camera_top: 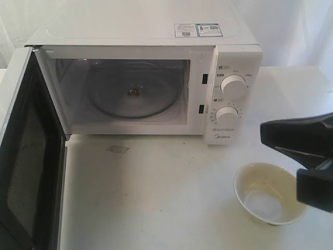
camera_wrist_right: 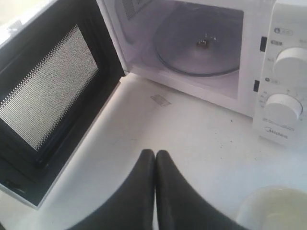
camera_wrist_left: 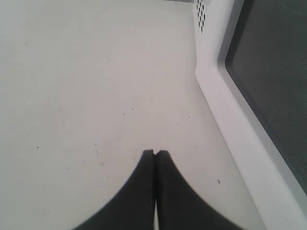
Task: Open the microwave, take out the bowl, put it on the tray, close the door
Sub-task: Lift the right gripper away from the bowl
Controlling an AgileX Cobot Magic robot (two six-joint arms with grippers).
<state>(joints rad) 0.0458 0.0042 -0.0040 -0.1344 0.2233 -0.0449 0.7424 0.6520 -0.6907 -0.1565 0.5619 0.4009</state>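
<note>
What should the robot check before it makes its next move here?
1. Small round cream bowl out of the white boxy microwave: ok, it sits on the white table.
2. Bowl on a tray: not ok; no tray shows in any view.
3. Cavity: ok, only the glass turntable shows inside.
4. White door with dark window closed: not ok, it stands wide open.
5. Left gripper free to push the door: ok, shut on nothing, beside the door.
6. Right gripper free of the bowl: ok, shut, holding nothing, beside it.
</note>
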